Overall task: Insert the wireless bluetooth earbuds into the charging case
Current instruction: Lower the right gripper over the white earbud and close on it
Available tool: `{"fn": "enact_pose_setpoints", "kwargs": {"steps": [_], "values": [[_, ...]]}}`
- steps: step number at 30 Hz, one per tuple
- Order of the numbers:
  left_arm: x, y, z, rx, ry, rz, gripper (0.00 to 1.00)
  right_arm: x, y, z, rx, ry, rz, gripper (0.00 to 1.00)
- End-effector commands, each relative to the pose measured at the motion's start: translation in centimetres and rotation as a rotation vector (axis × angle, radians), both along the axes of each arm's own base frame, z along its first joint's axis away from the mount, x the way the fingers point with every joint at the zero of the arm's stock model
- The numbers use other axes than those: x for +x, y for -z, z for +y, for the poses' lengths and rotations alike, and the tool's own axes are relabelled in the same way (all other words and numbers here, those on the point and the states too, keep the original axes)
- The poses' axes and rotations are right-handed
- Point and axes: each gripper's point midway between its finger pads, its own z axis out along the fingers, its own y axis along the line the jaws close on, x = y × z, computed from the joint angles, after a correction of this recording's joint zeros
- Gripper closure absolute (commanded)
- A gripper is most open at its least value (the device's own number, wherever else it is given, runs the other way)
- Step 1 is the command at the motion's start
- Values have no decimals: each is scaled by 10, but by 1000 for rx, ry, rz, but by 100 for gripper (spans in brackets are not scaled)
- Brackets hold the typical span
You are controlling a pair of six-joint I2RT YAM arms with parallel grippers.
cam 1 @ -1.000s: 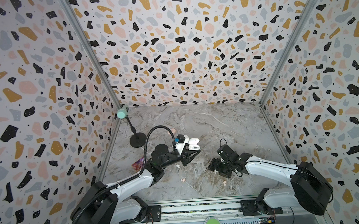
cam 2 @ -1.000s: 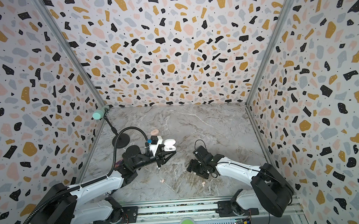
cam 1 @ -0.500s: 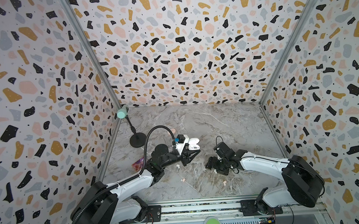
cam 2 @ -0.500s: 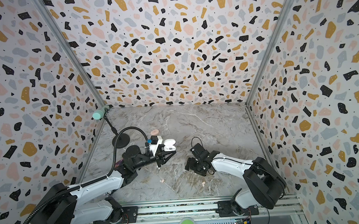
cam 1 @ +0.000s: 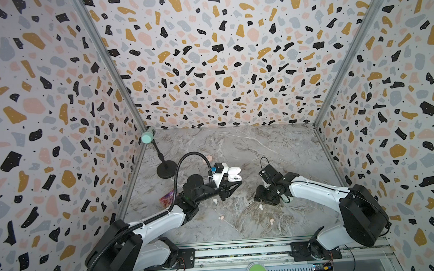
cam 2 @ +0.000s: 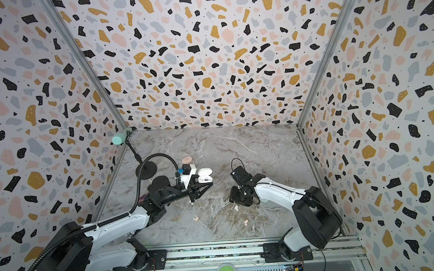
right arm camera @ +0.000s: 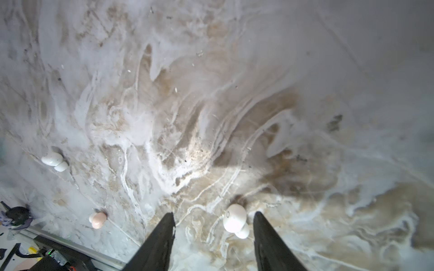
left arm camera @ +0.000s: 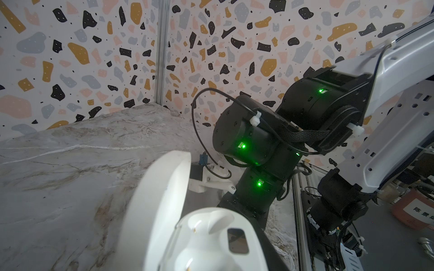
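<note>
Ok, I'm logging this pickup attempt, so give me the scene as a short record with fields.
left end effector: shut on charging case
case lid: open, both sockets empty
right end effector: open, straddling white earbud
white earbud: lying on table, not gripped
also loose: second white earbud, pink earbud

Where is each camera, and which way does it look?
Top views: high in front, looking down on the table; left arm, right arm show.
Left wrist: on its arm, facing past the open white case toward the right arm.
Right wrist: on its arm, looking down at a white earbud within the open right gripper.
Shared: both top views show that earbud.
</note>
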Motion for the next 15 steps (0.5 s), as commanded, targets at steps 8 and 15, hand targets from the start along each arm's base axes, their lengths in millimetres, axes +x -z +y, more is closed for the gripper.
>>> {"fn": "enact_pose_setpoints", "kwargs": {"steps": [8,15], "values": [[-1,-16,3,-43,-4,-59,92,-15,17,-7,-68,-23,60,57],[-1,-16,3,-46,-5,-56,92,-12,21,-10,-98,-8,54,61]]}}
